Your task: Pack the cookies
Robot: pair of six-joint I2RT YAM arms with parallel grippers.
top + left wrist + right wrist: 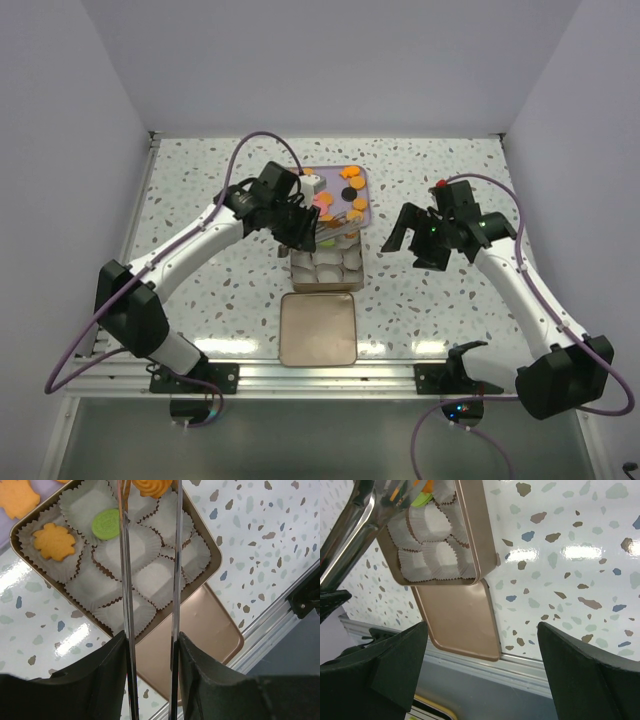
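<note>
Now the left gripper (150, 490) opens around an orange cookie (152, 484) at its fingertips, the tin's (215, 555) paper cups (85, 507) just below; the right gripper (481, 625) gapes wide, tin to its left.

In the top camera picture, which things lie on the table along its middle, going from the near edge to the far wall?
golden lid → square tin with white paper cups → purple tray carrying the cookies

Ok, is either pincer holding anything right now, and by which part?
Left pincer is empty, opening around an orange cookie; right pincer is open and empty.
</note>
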